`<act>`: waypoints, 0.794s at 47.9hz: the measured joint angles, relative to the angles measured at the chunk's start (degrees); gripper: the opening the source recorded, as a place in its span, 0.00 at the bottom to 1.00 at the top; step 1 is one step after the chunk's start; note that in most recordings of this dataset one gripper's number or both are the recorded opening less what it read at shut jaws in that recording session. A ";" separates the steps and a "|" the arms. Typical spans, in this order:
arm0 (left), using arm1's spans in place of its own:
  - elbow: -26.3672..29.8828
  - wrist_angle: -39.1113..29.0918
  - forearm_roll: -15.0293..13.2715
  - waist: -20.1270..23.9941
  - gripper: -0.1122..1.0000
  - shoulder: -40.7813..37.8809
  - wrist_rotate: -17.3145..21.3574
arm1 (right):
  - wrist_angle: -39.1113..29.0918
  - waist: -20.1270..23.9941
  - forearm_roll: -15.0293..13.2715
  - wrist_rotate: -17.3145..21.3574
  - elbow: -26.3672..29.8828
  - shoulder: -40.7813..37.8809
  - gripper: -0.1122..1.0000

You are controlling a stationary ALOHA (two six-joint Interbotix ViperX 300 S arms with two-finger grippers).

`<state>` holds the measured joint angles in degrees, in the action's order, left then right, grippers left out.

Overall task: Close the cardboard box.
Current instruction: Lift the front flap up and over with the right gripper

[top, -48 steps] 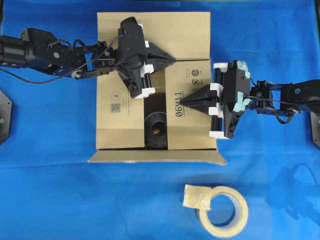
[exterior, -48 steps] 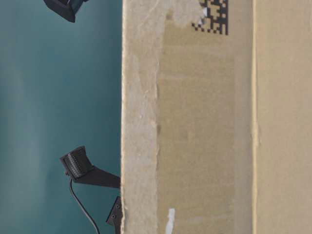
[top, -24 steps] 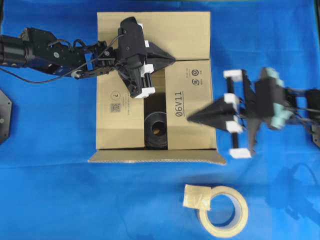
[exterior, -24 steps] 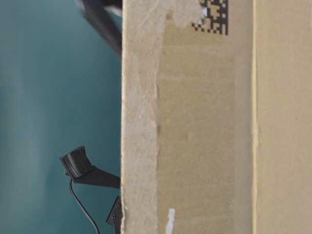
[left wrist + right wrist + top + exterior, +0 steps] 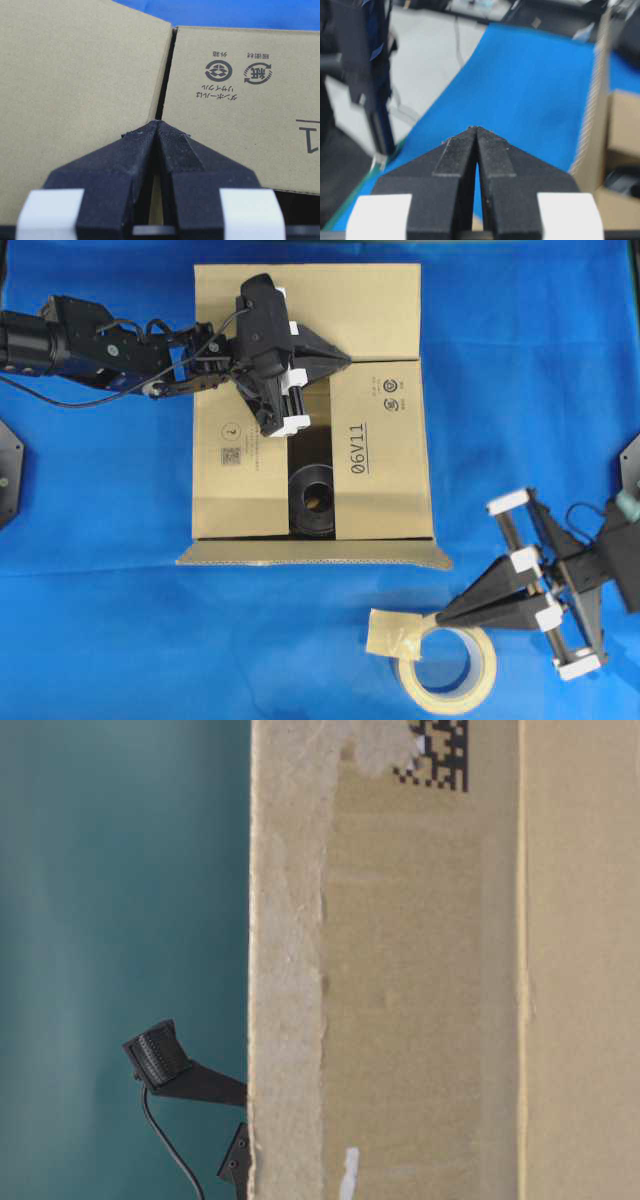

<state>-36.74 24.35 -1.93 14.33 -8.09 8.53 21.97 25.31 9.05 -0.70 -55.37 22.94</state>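
The cardboard box [image 5: 390, 470] stands in the middle of the blue cloth. Its far flap and both side flaps are folded down, with a dark gap between the side flaps. The near flap [image 5: 310, 554] shows edge-on along the front. My left gripper [image 5: 346, 360] is shut and empty, its tip resting on the box top where the far flap meets the right flap [image 5: 235, 115]; the wrist view shows the tips [image 5: 157, 123] at that seam. My right gripper [image 5: 441, 619] is shut and empty, off the box at the near right, over the blue cloth [image 5: 520, 85].
A beige tape roll [image 5: 447, 662] lies just under the right gripper's tip. A black roll [image 5: 312, 498] sits inside the box, seen through the gap. The box wall [image 5: 420, 980] fills most of the table-level view.
My right gripper has left the box's right flap and swung to the near right, beside the tape roll. The left arm and the flaps have not moved.
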 measured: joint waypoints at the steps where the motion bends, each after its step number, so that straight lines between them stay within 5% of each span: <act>1: 0.00 -0.09 0.00 0.00 0.10 0.00 0.00 | 0.00 0.18 0.00 0.00 -0.09 -0.44 0.10; 22: 0.00 -0.09 -0.09 0.00 0.10 -0.09 -0.26 | 0.97 -0.97 0.00 0.00 -1.32 -4.31 0.10; 38: 0.00 -0.09 0.00 0.00 0.10 -0.09 -0.44 | -0.09 -13.71 0.18 0.09 -3.69 0.18 0.10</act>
<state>-36.74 24.26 -1.93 14.33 -8.17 8.09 21.88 11.60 9.23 -0.62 -59.06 23.12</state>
